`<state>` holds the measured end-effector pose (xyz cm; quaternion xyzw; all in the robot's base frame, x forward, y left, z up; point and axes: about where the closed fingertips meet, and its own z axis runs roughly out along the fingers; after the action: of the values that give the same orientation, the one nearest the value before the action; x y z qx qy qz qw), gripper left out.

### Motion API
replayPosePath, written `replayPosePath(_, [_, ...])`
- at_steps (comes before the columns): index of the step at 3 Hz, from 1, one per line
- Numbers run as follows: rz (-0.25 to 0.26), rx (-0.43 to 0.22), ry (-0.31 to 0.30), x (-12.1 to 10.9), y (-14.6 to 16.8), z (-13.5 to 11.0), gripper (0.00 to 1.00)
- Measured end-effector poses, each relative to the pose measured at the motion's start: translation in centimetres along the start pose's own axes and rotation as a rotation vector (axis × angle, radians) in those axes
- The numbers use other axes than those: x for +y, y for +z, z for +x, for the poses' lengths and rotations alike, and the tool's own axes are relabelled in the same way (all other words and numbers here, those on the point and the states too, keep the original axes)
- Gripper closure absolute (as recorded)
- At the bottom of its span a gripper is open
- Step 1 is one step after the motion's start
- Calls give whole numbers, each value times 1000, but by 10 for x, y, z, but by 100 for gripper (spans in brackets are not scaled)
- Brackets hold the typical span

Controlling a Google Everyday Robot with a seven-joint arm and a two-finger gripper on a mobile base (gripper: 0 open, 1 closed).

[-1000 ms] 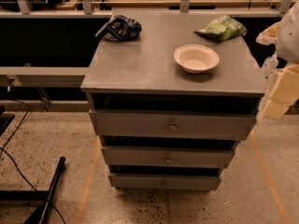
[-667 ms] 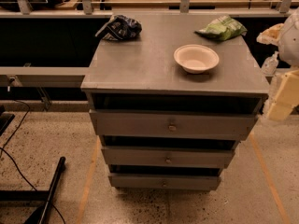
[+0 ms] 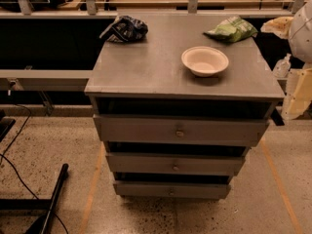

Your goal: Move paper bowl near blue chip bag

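The paper bowl (image 3: 204, 61) is off-white and stands upright on the right half of the grey cabinet top (image 3: 146, 67). The blue chip bag (image 3: 124, 29) is dark navy and crumpled, and lies at the top's back left corner, well apart from the bowl. My gripper (image 3: 296, 95) shows as a cream-coloured part at the right edge of the view, beside the cabinet's right side and above the level of its top. It is to the right of the bowl and holds nothing that I can see.
A light green chip bag (image 3: 231, 29) lies at the back right corner, behind the bowl. The cabinet has three drawers (image 3: 179, 130) below an open slot. A workbench runs along the back. A black stand leg (image 3: 51, 201) and cables lie on the floor at left.
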<state>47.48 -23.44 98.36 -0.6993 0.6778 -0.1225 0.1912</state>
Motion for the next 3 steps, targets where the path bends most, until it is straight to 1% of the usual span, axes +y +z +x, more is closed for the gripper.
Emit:
replayPosePath(1, [0, 0, 0, 0, 0, 0, 0])
replayPosePath(2, [33, -10, -66, -22, 10, -3, 0])
replayPosePath(3, [89, -13, -224, -62, 31, -16, 0])
